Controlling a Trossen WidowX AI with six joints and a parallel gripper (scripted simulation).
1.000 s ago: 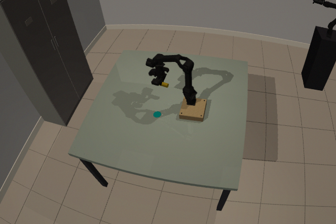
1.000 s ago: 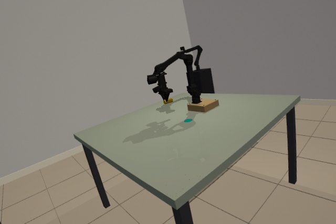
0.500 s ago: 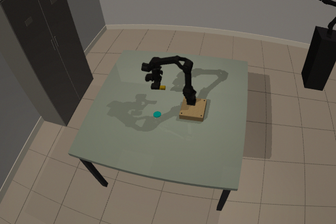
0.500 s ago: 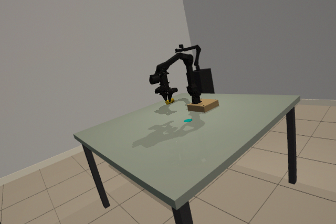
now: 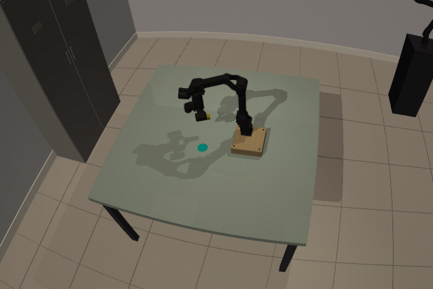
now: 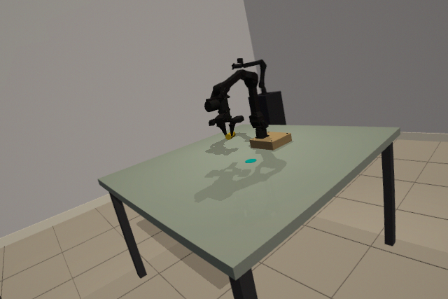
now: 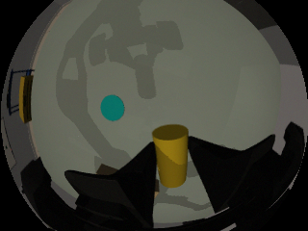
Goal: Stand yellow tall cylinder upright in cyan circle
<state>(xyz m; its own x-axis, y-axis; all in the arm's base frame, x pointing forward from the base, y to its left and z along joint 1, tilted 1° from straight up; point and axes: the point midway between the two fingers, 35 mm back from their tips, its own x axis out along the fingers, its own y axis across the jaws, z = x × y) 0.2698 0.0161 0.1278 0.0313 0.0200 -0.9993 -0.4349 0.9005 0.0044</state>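
So the end effector (image 6: 228, 131) is clamping down on the yellow tall cylinder (image 7: 171, 154) right now, carrying it above the tabletop (image 5: 223, 191) rather than resting it there, as far as I can judge from the exterior view.

The thing that matters for the next move: the cyan circle (image 5: 202, 147) is sitting apart from the end effector, toward the front edge of the tabletop, and near the arm's wooden base (image 5: 249, 142). In the wrist view the circle (image 7: 112, 108) is showing up ahead and to the left of the cylinder, so the arm is going to need to travel that way. The cylinder's long axis is running up and down in the wrist view, mostly across the camera's line of sight, and how tilted that is against the tabletop I can't really tell.

What the views are giving separately: the top view is only showing a yellow stub (image 5: 208, 116) poking out beside the black wrist, while the wrist view is showing most of the body and the flat end. The exterior view is showing the height off the tabletop, which the others aren't.
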